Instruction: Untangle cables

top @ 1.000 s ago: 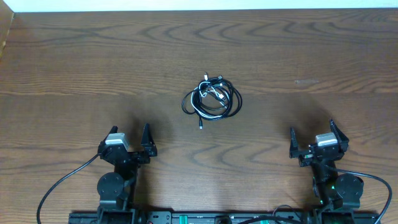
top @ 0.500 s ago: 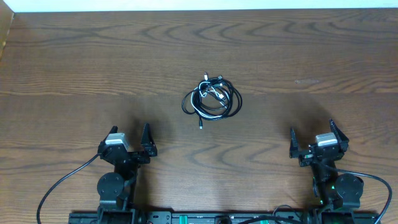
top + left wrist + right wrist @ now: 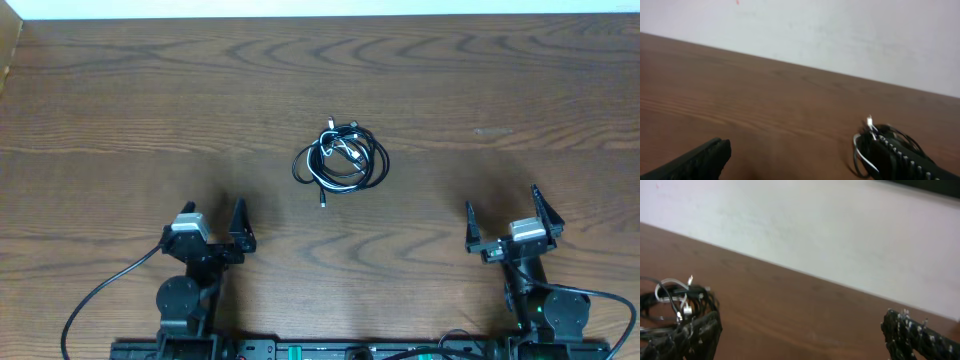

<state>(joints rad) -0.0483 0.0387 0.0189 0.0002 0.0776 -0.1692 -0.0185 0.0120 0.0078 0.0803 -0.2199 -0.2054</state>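
Note:
The cables [image 3: 341,161] lie in one tangled coil of black and white cords at the middle of the wooden table [image 3: 120,110], with small plug ends showing. My left gripper [image 3: 213,213] stands open near the front left, well short of the coil. Open too is my right gripper [image 3: 504,207], at the front right, nothing between its fingers. In the left wrist view the cables [image 3: 867,145] show ahead on the right, partly behind my right finger [image 3: 905,160]. In the right wrist view the cables [image 3: 675,300] sit at the far left, beyond my left finger [image 3: 687,340].
A pale wall [image 3: 840,35] rises behind the table's far edge. The arms' own thick black cables [image 3: 100,295] trail off the front edge near the bases.
The right arm has shifted slightly, its gripper tilting a little; the left arm has barely moved. The cables lie as before.

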